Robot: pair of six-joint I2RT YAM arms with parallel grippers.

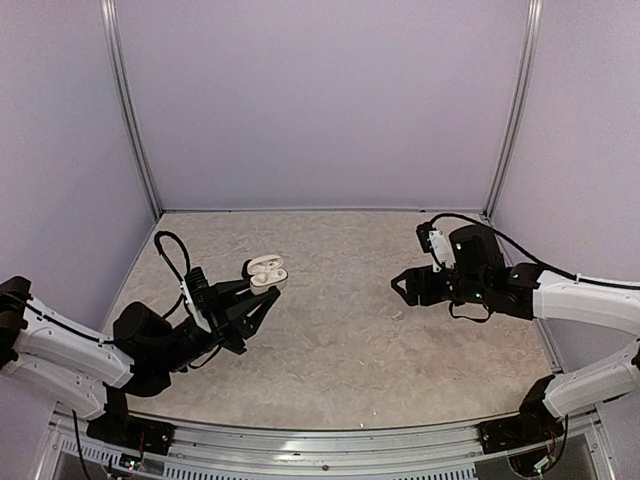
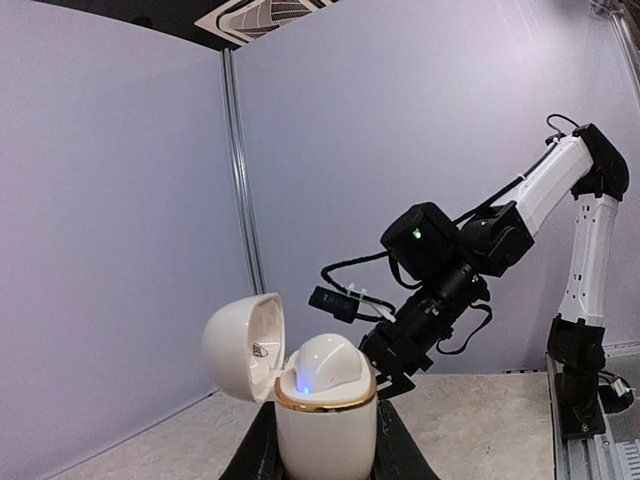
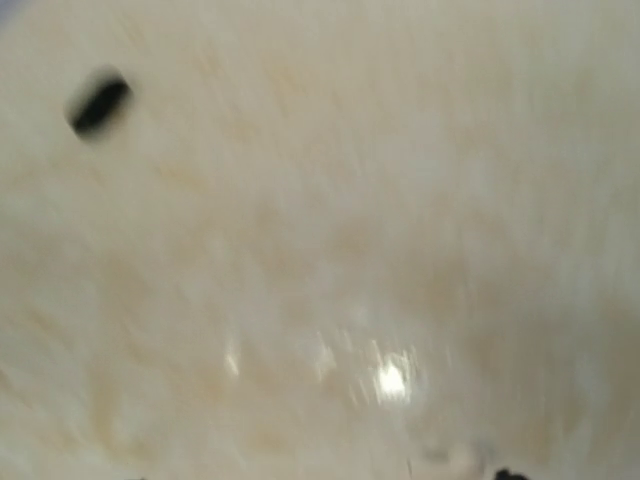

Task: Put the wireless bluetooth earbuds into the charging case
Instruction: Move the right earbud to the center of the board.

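Left gripper (image 1: 264,288) clamped the open white charging case (image 1: 266,271) aloft; right gripper (image 1: 402,288) hovered above the table (image 1: 340,360); it was partly open, not clenched.

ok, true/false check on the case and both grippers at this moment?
1. The charging case has its lid open. True.
2. The left gripper is shut on the charging case. True.
3. The case lies on the table. False: it is held up off it.
4. The right gripper touches the lid. False: it hangs apart, over the table's right side.
5. The right wrist view is sharp. False: it is blurred, and only a small dark blob shows.
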